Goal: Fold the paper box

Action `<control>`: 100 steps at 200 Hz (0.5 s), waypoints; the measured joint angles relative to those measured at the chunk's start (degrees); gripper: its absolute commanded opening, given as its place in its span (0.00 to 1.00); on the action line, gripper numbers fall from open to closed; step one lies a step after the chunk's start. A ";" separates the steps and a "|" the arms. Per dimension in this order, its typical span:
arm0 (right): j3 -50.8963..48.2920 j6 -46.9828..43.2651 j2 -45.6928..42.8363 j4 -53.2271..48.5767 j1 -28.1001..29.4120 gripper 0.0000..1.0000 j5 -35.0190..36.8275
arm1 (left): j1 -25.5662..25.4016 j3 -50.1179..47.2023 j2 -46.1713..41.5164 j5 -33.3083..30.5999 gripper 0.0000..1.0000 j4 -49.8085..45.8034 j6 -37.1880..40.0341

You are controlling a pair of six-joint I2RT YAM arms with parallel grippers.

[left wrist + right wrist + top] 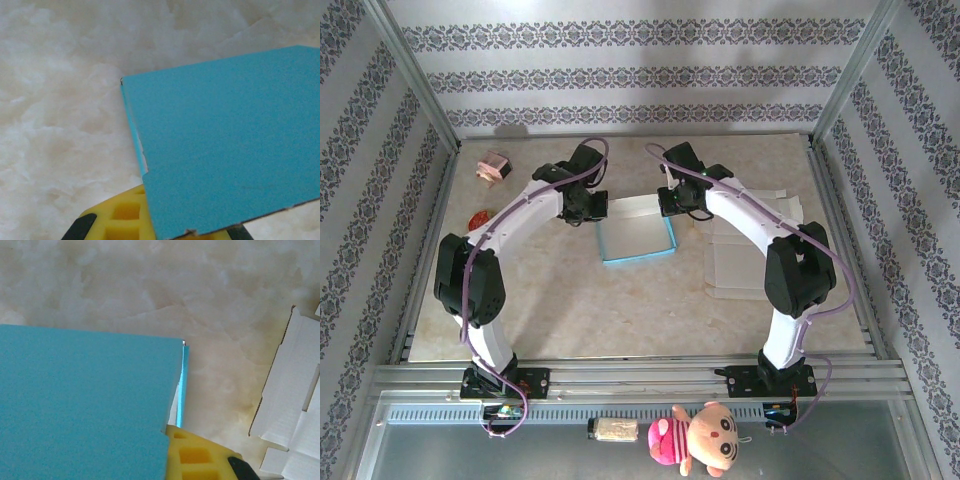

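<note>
The paper box (638, 238) is blue outside and white inside, and lies at the middle of the table with its back flap raised. My left gripper (588, 208) is at the box's back left corner and my right gripper (672, 205) at its back right corner. In the left wrist view the blue flap (225, 145) runs into my left gripper (170, 231), beside one yellow pad (122, 215). In the right wrist view the same flap (85, 405) runs into my right gripper (160, 460), against a yellow pad (200, 457). Both grippers are shut on the flap.
Flat white cardboard blanks (750, 250) lie right of the box, and their edge shows as white cardboard (295, 405) in the right wrist view. A pink object (493, 168) and a small red one (479, 219) sit at the far left. A plush doll (705, 440) lies in front of the arm bases.
</note>
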 measured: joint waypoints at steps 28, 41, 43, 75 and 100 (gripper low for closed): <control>3.17 0.11 0.11 -3.45 -0.02 0.09 0.63 | 1.16 2.67 1.33 2.45 0.00 -0.96 -0.20; 4.63 0.15 0.35 -5.05 -0.02 0.09 0.68 | 1.77 3.72 1.92 3.45 0.00 -1.49 -0.20; 4.90 0.15 0.42 -5.40 -0.02 0.09 0.68 | 1.86 3.82 1.99 3.58 0.00 -1.51 -0.20; 9.18 1.09 2.38 -9.22 -0.02 0.09 0.61 | 2.80 6.60 3.39 5.51 0.00 -3.21 -0.66; 10.23 1.66 3.37 -10.99 -0.04 0.09 0.61 | 3.06 8.66 4.74 6.49 0.00 -4.92 -1.42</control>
